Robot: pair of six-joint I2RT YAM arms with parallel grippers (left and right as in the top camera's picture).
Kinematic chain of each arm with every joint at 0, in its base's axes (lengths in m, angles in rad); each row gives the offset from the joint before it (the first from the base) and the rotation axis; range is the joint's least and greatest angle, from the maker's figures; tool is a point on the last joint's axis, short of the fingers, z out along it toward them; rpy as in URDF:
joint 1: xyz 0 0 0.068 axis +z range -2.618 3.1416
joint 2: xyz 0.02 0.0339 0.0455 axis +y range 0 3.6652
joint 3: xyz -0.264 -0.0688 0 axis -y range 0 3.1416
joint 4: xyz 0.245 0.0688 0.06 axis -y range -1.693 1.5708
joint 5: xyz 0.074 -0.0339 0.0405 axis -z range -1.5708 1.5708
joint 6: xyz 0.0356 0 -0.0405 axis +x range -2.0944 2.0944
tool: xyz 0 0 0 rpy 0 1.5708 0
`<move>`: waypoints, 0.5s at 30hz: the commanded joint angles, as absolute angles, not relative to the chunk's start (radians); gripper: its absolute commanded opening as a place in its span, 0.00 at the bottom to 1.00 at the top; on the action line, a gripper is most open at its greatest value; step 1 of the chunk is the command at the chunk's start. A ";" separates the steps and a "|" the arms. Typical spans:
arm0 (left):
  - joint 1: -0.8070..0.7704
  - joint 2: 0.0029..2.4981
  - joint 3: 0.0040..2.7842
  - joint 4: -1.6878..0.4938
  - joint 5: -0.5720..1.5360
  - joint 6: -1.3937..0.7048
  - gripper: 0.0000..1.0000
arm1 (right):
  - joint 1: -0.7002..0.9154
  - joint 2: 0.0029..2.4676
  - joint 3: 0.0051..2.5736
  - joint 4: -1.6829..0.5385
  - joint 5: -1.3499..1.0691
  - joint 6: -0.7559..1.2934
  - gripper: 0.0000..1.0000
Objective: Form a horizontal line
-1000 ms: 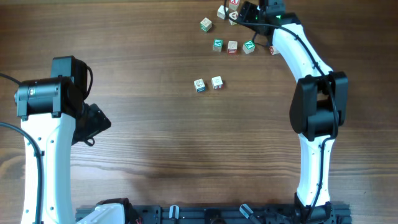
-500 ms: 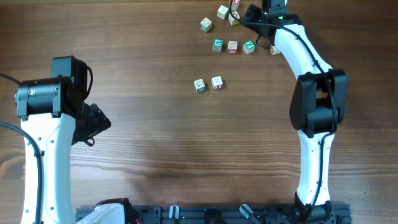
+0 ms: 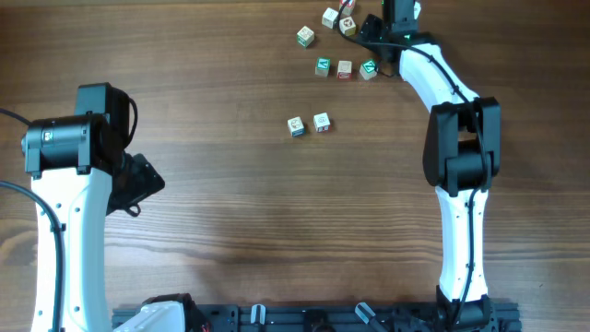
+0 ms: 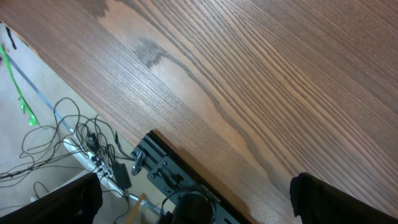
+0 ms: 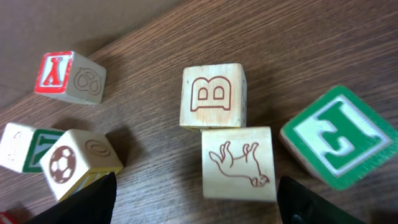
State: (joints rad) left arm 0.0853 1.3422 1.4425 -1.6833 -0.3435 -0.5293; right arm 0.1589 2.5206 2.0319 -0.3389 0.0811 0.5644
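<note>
In the overhead view two small whitish letter cubes stand side by side mid-table as a short horizontal line [image 3: 308, 124]. Several like cubes lie scattered at the far edge, three of them in a loose row [image 3: 344, 69]. My right gripper [image 3: 373, 26] hovers over that scatter, open and holding nothing. In the right wrist view a cube with a red animal drawing [image 5: 239, 163] lies just ahead of the right gripper [image 5: 199, 208], touching a B cube [image 5: 213, 96]. A green E cube [image 5: 339, 137] lies to the right. My left gripper [image 4: 199, 208] is open and empty.
A red Y cube [image 5: 69, 76], a football cube [image 5: 81, 160] and a green-and-white cube [image 5: 22, 146] lie left of the open fingers. The left arm [image 3: 69, 157] stays at the table's left side, its gripper above the table's edge [image 4: 186, 155], with cables on the floor beyond.
My right gripper has come down toward the table and the forearm has swung left, now covering a small reddish cube. The cubes and the left arm have not moved.
</note>
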 commanded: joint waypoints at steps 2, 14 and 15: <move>0.090 1.326 1.438 -1.684 -0.356 -0.532 1.00 | 0.146 2.572 2.048 -0.287 0.129 0.569 0.81; 0.090 1.326 1.438 -1.684 -0.356 -0.532 1.00 | 0.128 2.601 2.048 -0.255 0.138 0.474 0.43; 0.090 1.326 1.438 -1.684 -0.356 -0.532 1.00 | 0.129 2.601 2.049 -0.255 0.138 0.464 0.40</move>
State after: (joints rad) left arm 0.0853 1.3422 1.4425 -1.6833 -0.3435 -0.5293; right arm 0.1322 2.5637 2.0319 -0.2523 0.1207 0.5125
